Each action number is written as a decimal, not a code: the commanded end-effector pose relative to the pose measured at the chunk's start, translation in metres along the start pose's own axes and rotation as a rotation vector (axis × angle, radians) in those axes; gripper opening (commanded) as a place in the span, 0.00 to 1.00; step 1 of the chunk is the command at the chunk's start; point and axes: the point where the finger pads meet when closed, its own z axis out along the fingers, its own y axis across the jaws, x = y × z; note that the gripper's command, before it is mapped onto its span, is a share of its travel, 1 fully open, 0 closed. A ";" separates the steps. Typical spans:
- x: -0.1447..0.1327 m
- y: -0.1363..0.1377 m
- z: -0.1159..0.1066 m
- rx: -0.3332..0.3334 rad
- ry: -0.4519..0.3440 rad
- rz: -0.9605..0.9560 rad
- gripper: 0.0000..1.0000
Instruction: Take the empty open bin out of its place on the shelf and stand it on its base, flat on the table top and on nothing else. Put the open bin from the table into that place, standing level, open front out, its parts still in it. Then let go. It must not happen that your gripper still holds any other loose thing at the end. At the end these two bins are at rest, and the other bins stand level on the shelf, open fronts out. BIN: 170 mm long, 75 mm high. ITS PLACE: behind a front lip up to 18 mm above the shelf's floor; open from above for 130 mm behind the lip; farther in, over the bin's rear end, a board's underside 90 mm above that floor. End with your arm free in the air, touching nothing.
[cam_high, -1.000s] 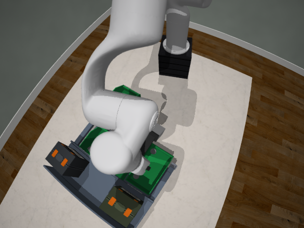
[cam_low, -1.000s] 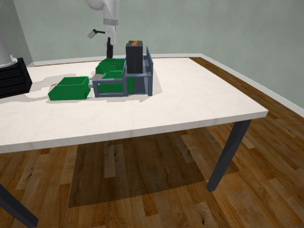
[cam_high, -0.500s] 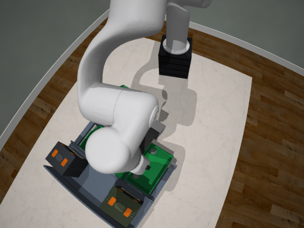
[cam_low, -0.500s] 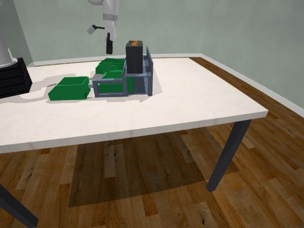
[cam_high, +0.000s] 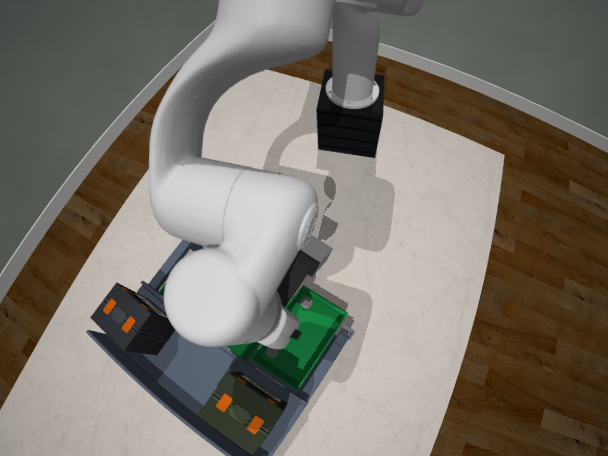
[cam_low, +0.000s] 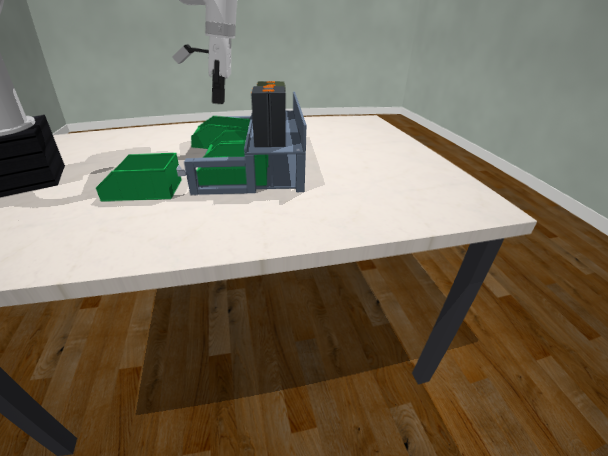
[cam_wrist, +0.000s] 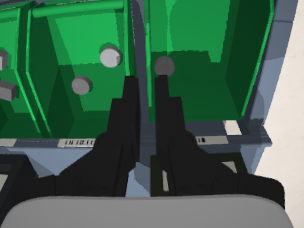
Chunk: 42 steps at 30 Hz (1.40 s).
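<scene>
The gripper (cam_low: 218, 102) (cam_wrist: 146, 80) is open by a narrow gap, with nothing between its fingertips. It hangs above the shelf (cam_high: 190, 367) (cam_low: 222, 161), beside the upper left wall of the right-hand green bin. That bin (cam_high: 317, 336) (cam_low: 220, 125) (cam_wrist: 200, 30) holds round grey parts and sits at the shelf's end, farther forward than its neighbour; it looks raised or tipped, and its contact with the lip is hidden. The middle bin (cam_wrist: 75, 50) holds two discs; the left bin (cam_low: 220, 176) shows grey blocks. Another green bin (cam_low: 145, 177) stands on the table; its inside is hidden.
A black case (cam_high: 132, 320) (cam_low: 268, 117) and an olive case (cam_high: 240, 410) stand on the shelf's upper rear board. A tall back panel (cam_low: 300, 120) rises behind them. The arm hides the table bin in the top view. The black robot base (cam_high: 348, 131) stands at the table's far side.
</scene>
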 end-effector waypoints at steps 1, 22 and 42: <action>-0.001 0.000 -0.004 -0.001 -0.004 0.000 0.10; -0.001 0.000 -0.006 -0.001 -0.004 0.000 0.00; 0.001 0.001 -0.005 -0.001 -0.006 0.024 0.00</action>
